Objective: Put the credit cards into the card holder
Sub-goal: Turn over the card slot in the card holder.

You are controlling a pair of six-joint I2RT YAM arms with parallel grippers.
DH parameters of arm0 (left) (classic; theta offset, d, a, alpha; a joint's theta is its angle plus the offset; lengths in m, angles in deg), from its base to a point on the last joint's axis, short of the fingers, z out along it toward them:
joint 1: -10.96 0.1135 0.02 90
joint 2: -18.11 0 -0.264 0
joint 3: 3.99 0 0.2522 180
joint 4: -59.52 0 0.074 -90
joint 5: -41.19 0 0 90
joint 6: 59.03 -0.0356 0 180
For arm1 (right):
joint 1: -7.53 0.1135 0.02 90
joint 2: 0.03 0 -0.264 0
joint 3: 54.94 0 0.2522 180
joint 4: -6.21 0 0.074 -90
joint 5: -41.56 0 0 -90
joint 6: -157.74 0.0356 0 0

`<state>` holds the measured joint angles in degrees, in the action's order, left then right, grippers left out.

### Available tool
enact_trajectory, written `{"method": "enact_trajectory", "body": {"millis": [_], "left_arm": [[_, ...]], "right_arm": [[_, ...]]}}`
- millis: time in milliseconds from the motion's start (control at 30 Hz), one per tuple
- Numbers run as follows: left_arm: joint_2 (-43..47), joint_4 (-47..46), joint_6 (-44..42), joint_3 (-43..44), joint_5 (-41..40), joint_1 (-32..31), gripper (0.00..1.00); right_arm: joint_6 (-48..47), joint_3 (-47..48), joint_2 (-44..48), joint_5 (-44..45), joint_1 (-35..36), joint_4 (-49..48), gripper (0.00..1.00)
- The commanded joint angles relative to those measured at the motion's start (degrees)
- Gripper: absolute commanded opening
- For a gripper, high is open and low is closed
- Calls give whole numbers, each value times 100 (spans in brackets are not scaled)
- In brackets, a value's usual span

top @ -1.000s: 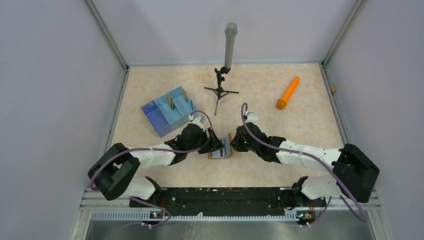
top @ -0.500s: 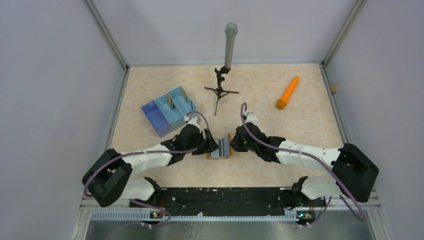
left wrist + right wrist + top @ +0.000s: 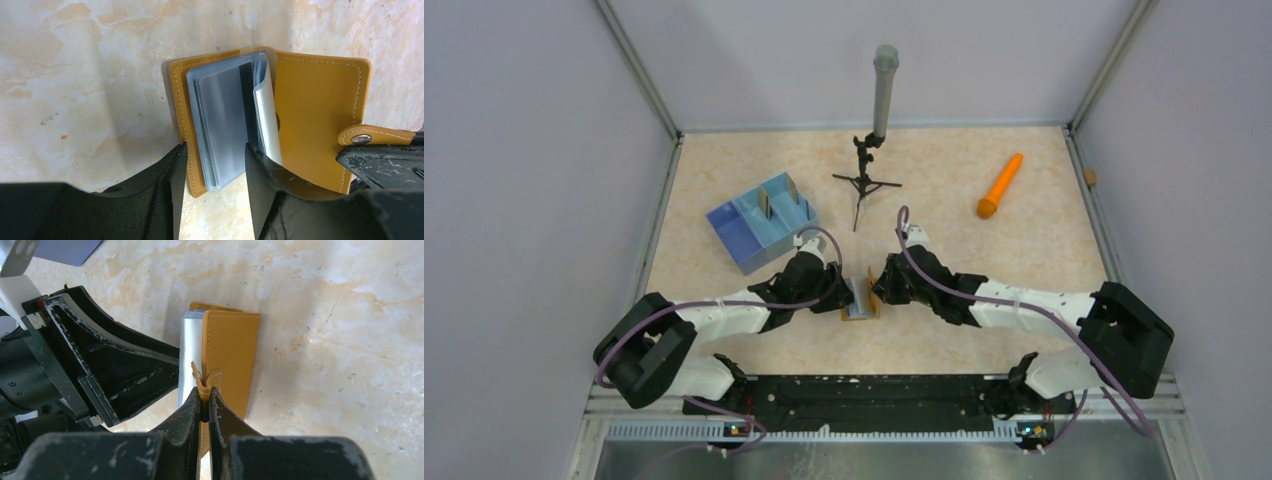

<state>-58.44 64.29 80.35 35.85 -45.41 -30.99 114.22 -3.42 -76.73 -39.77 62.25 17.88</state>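
The mustard card holder (image 3: 860,303) lies on the table between my two grippers. In the left wrist view it (image 3: 320,110) is open, with greyish-blue pockets (image 3: 222,125) and a pale pocket leaf bent up over them. My left gripper (image 3: 215,150) is open, its fingers straddling the pockets' near edge. My right gripper (image 3: 205,390) is shut on the holder's snap tab (image 3: 202,381) and holds the right cover (image 3: 231,360) lifted over the pockets. Two cards (image 3: 765,203) stand in the blue tray.
The blue divided tray (image 3: 742,238) stands to the back left of the card holder. A black tripod with a grey tube (image 3: 881,95) is at the back middle. An orange cone-shaped stick (image 3: 1001,186) lies at the back right. Walls enclose the table.
My right gripper has moved left with the snap tab, swinging the right cover up over the pockets. The card holder now looks narrower from above. My left gripper stays at the pockets.
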Motion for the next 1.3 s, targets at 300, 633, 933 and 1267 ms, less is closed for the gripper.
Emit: {"method": "enact_trajectory", "body": {"millis": [300,633,933,1267], "left_arm": [[16,-225,27,-78,-8,6,49],[313,-47,-21,-88,-216,7,50],[1056,136,-222,-94,-230,11,53],[521,-66,-347,282,263,12,66]], "right_arm": [[325,223,178,1418,118,1147,0],[511,-274,140,1744,-31,1368,0],[464,-726,68,1366,-363,874,0],[386,-922,224,1113,-452,513,3]]}}
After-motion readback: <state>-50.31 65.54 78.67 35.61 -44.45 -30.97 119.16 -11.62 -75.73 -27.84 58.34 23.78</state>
